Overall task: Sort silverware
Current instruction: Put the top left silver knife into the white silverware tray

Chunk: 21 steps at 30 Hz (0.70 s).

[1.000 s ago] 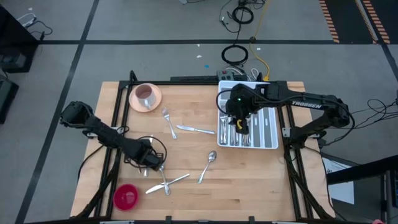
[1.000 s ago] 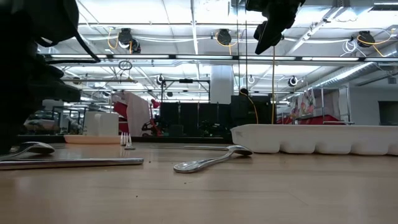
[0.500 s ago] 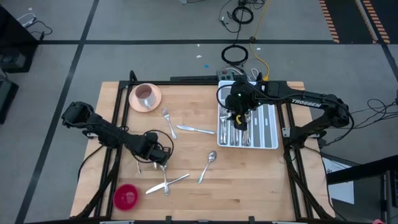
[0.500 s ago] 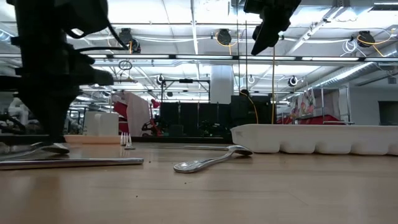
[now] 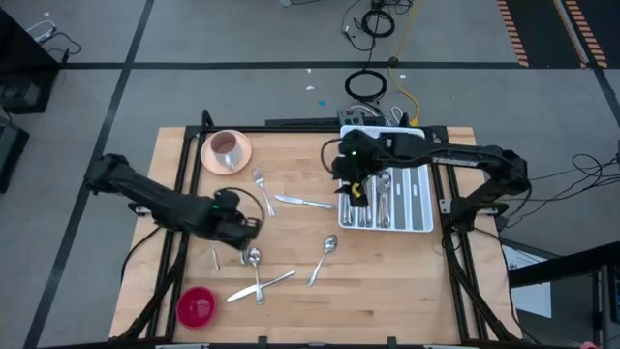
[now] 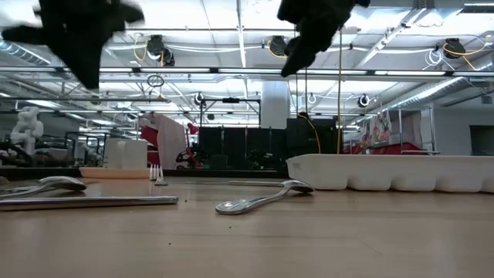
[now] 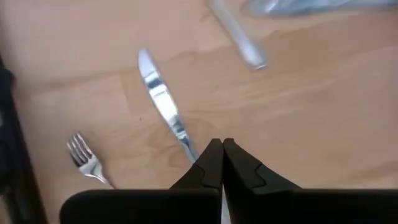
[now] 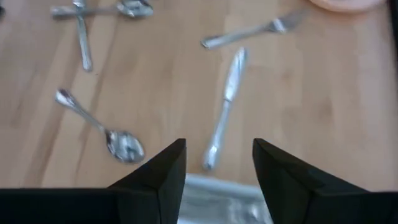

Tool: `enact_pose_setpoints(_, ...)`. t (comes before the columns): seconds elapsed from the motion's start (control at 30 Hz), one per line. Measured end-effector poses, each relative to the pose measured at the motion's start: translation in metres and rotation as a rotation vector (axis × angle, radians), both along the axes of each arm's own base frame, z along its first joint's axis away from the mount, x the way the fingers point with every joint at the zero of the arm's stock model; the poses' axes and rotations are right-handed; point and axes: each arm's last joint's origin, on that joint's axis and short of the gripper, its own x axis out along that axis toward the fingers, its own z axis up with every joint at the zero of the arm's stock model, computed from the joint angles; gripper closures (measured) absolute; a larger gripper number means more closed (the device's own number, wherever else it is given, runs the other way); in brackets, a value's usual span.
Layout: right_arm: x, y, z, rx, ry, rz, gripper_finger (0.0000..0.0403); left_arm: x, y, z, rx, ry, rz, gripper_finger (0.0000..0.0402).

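Nearest the front edge of the wooden surface (image 5: 407, 291) sits a red dish (image 5: 197, 306) at the left corner. Just beyond it a knife and a spoon (image 5: 260, 285) lie crossed, and a lone spoon (image 5: 324, 258) lies to their right.

My left pincer (image 5: 247, 224) hangs over the left middle of the surface, raised clear of the wood, its fingers (image 7: 210, 163) closed on a table knife. Through its wrist camera I see the held knife (image 7: 164, 107), and a fork (image 7: 87, 161) lying flat below.

Farther back, another knife (image 5: 303, 202) lies beside another fork (image 5: 263, 191) near the middle of the surface.

My right pincer (image 5: 355, 190) hovers at the left edge of the white cutlery tray (image 5: 423, 218), its fingers (image 8: 281, 168) standing apart and holding nothing; its wrist camera looks across the loose pieces on the wood. More silverware (image 5: 380, 201) already rests in the tray's compartments.

At the far left corner a pink cup on its saucer (image 5: 227, 149) stands upright.
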Motion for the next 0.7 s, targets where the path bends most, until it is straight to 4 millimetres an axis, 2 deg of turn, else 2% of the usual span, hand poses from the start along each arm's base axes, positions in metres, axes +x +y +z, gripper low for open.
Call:
enact_pose_setpoints(0.1, 0.016, -0.001, -0.008, 0.056, -0.053, 0.013, 0.0221, -0.02, -0.003, 0.035, 0.009, -0.069, 0.011, 0.0393)
enact_pose_setpoints(0.17, 0.025, -0.002, -0.012, 0.077, -0.082, 0.002, 0.0221, -0.034, -0.004, 0.042, -0.022, -0.073, 0.037, 0.0392)
enact_pose_setpoints(0.23, 0.03, -0.001, -0.016, 0.104, -0.094, -0.003, 0.0221, -0.044, -0.005, 0.037, -0.046, -0.028, 0.093, 0.0392)
enact_pose_setpoints(0.37, 0.033, 0.0, -0.021, 0.152, -0.075, -0.05, 0.0224, -0.045, -0.008, 0.008, -0.032, 0.067, 0.148, 0.0398)
enact_pose_setpoints(0.6, 0.03, 0.0, -0.024, 0.172, -0.025, -0.067, 0.0226, -0.022, -0.018, -0.058, -0.149, 0.16, 0.138, 0.04)
enact_pose_setpoints(0.7, 0.029, 0.001, -0.024, 0.178, -0.013, -0.073, 0.0226, -0.017, -0.016, -0.075, -0.137, 0.19, 0.159, 0.04)
